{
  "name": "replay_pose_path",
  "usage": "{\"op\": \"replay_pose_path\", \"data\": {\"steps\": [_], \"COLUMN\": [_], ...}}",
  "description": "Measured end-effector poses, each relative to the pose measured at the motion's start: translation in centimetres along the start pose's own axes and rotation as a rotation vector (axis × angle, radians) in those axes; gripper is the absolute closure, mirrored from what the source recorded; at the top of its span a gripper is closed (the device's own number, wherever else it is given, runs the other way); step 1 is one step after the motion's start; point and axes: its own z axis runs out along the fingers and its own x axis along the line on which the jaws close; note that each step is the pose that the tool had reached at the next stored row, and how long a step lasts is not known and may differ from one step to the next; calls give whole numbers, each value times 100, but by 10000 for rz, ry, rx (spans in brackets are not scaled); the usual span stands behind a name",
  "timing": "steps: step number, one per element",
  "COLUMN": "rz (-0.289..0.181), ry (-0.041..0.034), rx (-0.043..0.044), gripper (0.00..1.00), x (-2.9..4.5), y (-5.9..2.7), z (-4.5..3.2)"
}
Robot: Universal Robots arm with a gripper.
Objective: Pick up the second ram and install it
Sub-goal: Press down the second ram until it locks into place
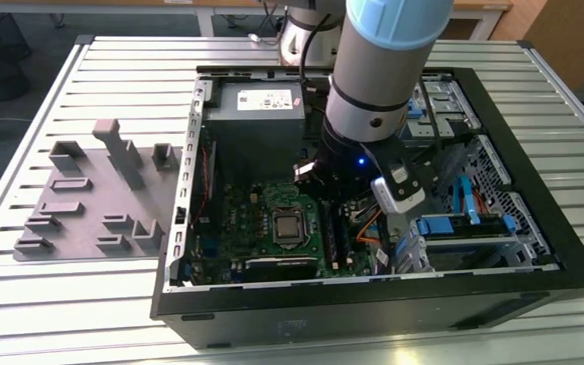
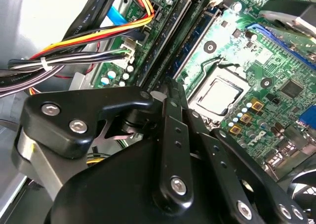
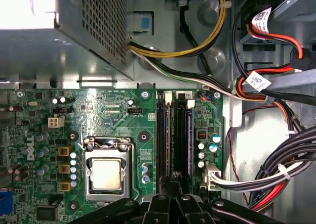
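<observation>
Inside the computer case [image 1: 566,266], the second ram [image 2: 197,43] sits slotted just beneath the pincer [image 2: 169,85], which is shut, though whether it grips anything I cannot tell.

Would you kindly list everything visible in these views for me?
computer case: one, black, open on the table
table: one, pale slatted, beneath
tray: one, grey, exterior view's left of the case
power supply: one, grey, inside the case
motherboard: one, green, case floor
processor: one, silver, on the motherboard
ram sticks: two, blue, standing in slots
cables: several bundles, mixed colours, beside the motherboard
arm: one, grey and pale blue, entering the case
end effector: one, black, over the motherboard
</observation>
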Motion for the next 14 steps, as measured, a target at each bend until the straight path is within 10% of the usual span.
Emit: {"op": "replay_pose_path", "data": {"steps": [14], "rz": [0], "ry": [62], "rx": [20], "gripper": [89], "x": [-6], "y": [2], "z": [148]}}
